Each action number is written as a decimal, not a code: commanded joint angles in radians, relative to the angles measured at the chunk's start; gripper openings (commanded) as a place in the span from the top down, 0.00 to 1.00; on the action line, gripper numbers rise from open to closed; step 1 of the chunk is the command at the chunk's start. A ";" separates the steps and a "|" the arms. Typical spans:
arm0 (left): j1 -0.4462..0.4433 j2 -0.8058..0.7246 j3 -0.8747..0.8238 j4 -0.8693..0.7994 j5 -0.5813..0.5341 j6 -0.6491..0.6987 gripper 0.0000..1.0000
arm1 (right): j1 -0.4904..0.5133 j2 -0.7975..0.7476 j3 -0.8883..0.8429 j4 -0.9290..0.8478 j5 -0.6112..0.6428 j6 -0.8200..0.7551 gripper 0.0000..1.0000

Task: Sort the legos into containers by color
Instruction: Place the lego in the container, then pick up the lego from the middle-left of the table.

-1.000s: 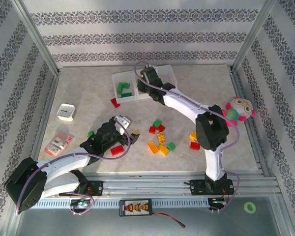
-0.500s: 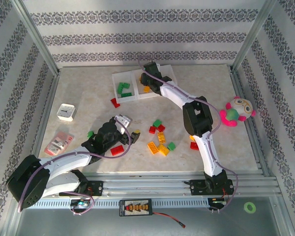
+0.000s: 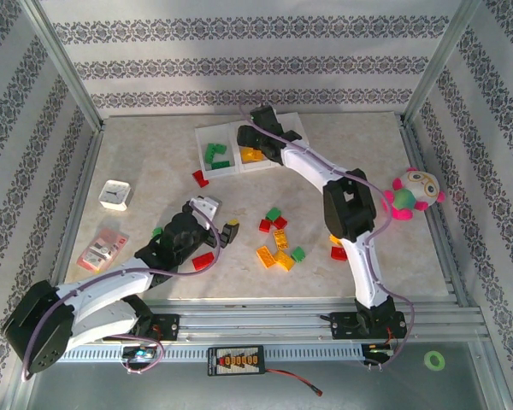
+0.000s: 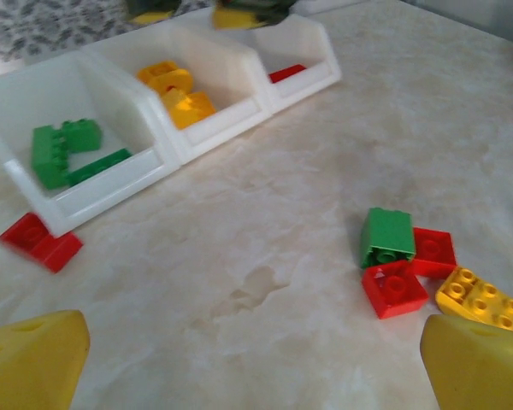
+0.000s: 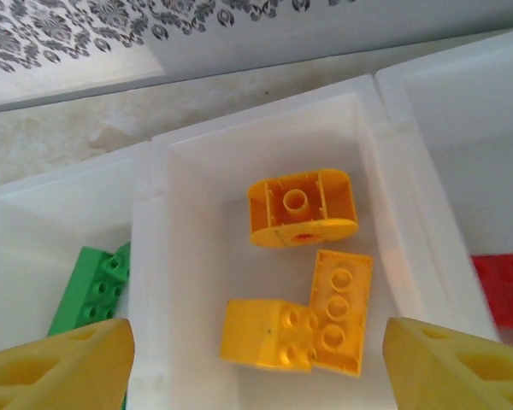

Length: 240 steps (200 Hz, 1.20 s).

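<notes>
Legos [image 3: 278, 243] are lying scattered mid-table while the right gripper [image 3: 251, 138] is hovering over the containers [image 3: 202, 142]. Left wrist: the left gripper [image 4: 255, 329] is gaping empty, facing loose bricks [image 4: 386, 237]. Right wrist: spread, empty jaws are hanging over yellow bricks [image 5: 301, 209] in the middle bin [image 5: 197, 256], seemingly matching colour.

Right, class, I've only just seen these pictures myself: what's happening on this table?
Two arms are sorting legos by color into three joined bins. The right gripper hangs open above the middle bin, where three yellow bricks lie. Green bricks are in the left bin and a red one in the right bin. The left gripper is open and empty, well above the table, facing loose bricks not yet sorted.
</notes>
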 commanded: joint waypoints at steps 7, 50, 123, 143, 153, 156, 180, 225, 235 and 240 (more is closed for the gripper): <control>-0.002 -0.040 0.089 -0.266 -0.194 -0.198 0.01 | 0.029 -0.209 -0.176 0.110 -0.033 -0.094 0.19; 0.061 -0.039 0.170 -0.510 -0.305 -0.328 0.01 | 0.077 -0.482 -0.521 0.254 -0.109 -0.202 0.11; 0.364 0.098 0.266 -0.812 -0.236 -0.653 0.08 | 0.236 -0.698 -0.770 0.249 -0.059 -0.351 0.06; 0.411 0.135 0.263 -0.803 -0.221 -0.683 0.09 | 0.271 -0.685 -0.772 0.234 -0.021 -0.373 0.05; 0.441 0.157 0.262 -0.798 -0.207 -0.699 0.11 | 0.286 -0.675 -0.769 0.229 -0.002 -0.386 0.04; 0.449 0.164 0.261 -0.793 -0.199 -0.698 0.11 | 0.288 -0.671 -0.769 0.229 0.005 -0.389 0.04; 0.501 0.220 0.261 -0.741 -0.144 -0.648 0.11 | 0.311 -0.649 -0.755 0.217 0.042 -0.406 0.03; 0.550 0.346 0.272 -0.701 -0.106 -0.613 0.17 | 0.325 -0.636 -0.748 0.223 0.031 -0.390 0.03; 0.556 0.374 0.272 -0.696 -0.082 -0.612 0.18 | 0.325 -0.637 -0.751 0.223 0.034 -0.391 0.03; 0.558 0.384 0.270 -0.690 -0.070 -0.611 0.19 | 0.325 -0.639 -0.753 0.223 0.036 -0.390 0.03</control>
